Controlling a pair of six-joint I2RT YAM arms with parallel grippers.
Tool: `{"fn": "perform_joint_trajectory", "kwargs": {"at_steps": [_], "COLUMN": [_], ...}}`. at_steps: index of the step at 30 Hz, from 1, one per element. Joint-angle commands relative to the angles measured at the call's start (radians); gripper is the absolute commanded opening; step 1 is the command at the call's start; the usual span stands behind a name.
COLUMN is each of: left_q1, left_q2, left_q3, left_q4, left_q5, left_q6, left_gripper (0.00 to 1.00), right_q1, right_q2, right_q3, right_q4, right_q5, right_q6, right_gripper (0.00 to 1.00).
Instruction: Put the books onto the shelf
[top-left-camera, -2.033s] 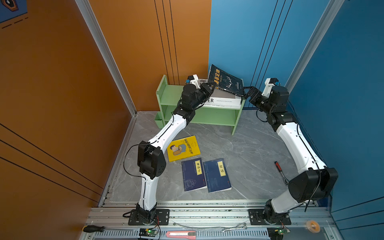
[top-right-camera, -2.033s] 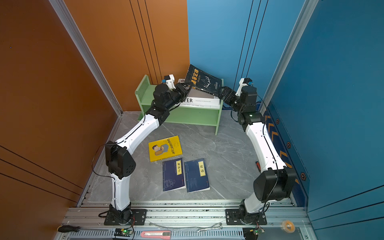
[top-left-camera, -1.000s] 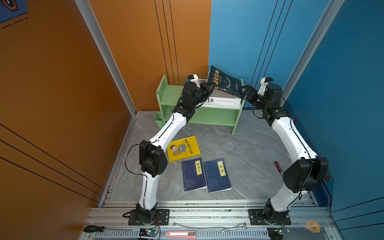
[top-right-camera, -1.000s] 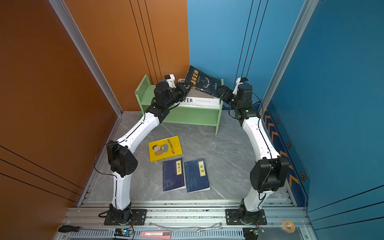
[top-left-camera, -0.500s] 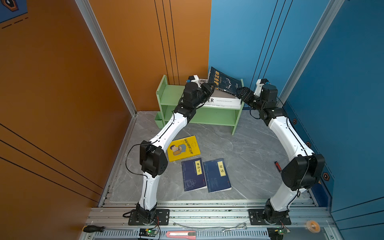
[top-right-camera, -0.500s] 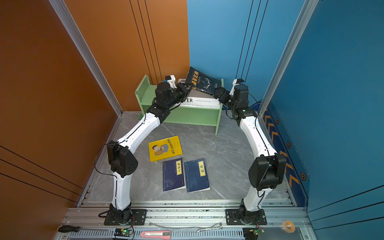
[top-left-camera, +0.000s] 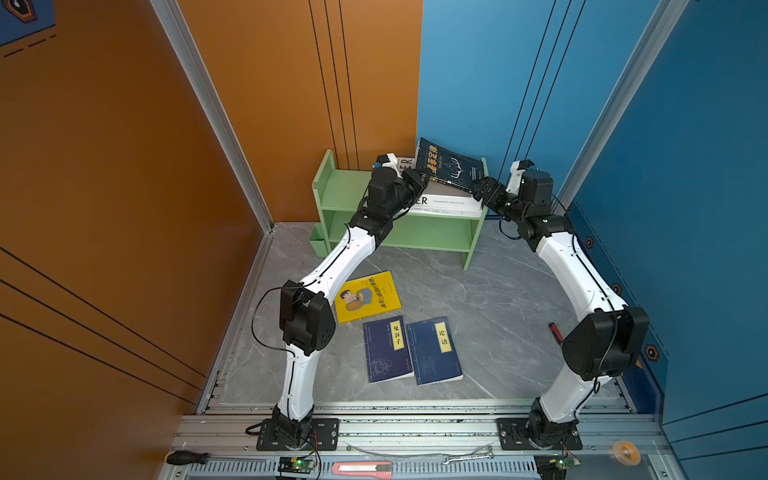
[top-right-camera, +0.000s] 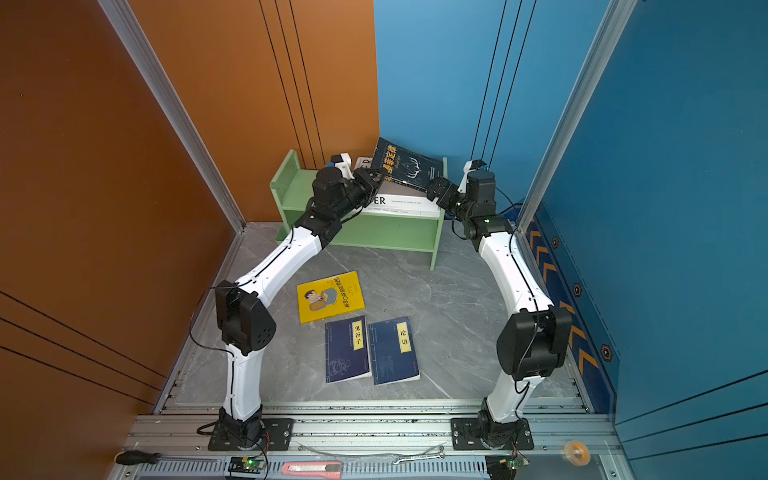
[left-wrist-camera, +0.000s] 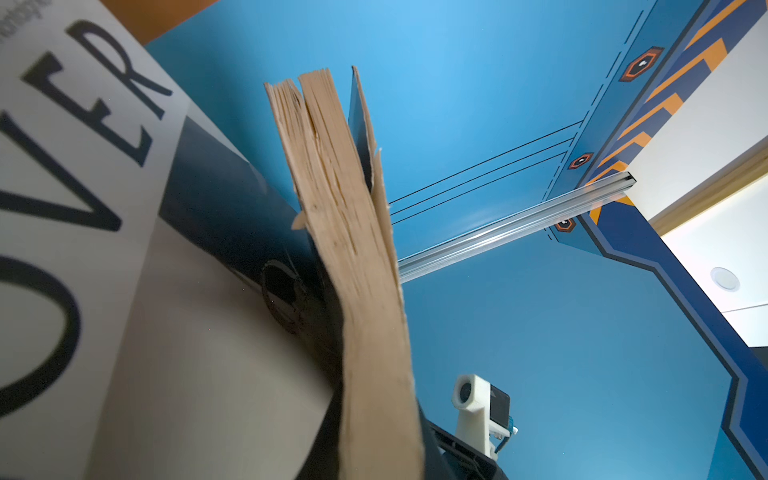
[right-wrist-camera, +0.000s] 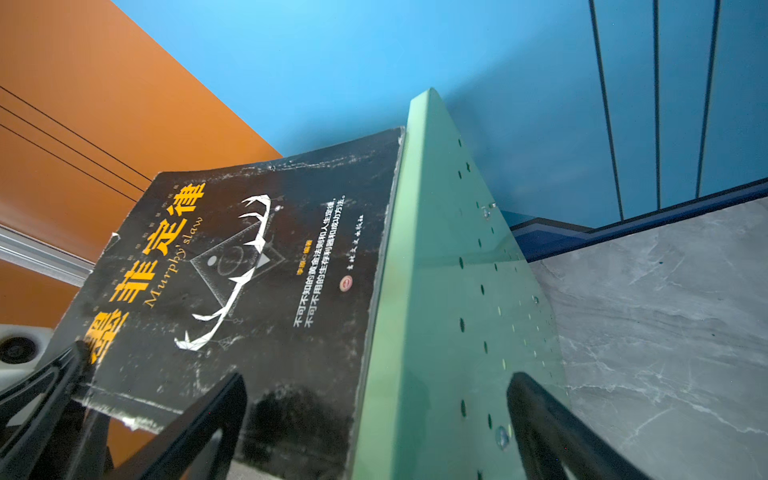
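Closer to the shelf (top-left-camera: 338, 195) than two seconds ago, the right gripper (top-left-camera: 482, 192) is now at the rack's right side panel (right-wrist-camera: 436, 291); the left arm has hardly shifted. In the right wrist view the right gripper's fingers (right-wrist-camera: 216, 407) stand wide apart and straddle that panel, one on the book side and one outside, gripping nothing. The left gripper (top-left-camera: 420, 183) is clamped on the near-left corner of the black book (top-left-camera: 453, 168), which sits on the top tier above the two stacked white books (top-left-camera: 451, 203). The black book's long axis runs across the shelf, left to right. Its bottom edge, with the publisher's line, lies against the side panel, and its top edge points toward the left gripper. It is tilted, the gripped end raised off the "LOVER" cover. On the grey floor (top-left-camera: 490, 299) in front, the yellow book (top-left-camera: 368, 297) and two navy books (top-left-camera: 434, 351) lie flat, covers up, well apart from both grippers.
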Motion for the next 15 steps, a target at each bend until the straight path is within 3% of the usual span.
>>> {"fn": "perform_joint_trajectory", "kwargs": {"at_steps": [1, 15], "left_q1": [-0.015, -0.012], "left_q2": [-0.070, -0.105], "left_q3": [-0.027, -0.082], "left_q4": [0.056, 0.100], "left_q5": [-0.020, -0.024], "left_q6": [0.016, -0.006], "left_gripper": [0.00, 0.00], "right_q1": [0.007, -0.006], "right_q2": [0.013, -0.028], "right_q3": [0.015, 0.034], "right_q4": [-0.027, 0.017], "right_q5": [0.037, -0.032], "right_q6": [-0.026, -0.010], "right_gripper": [0.99, 1.00]}}
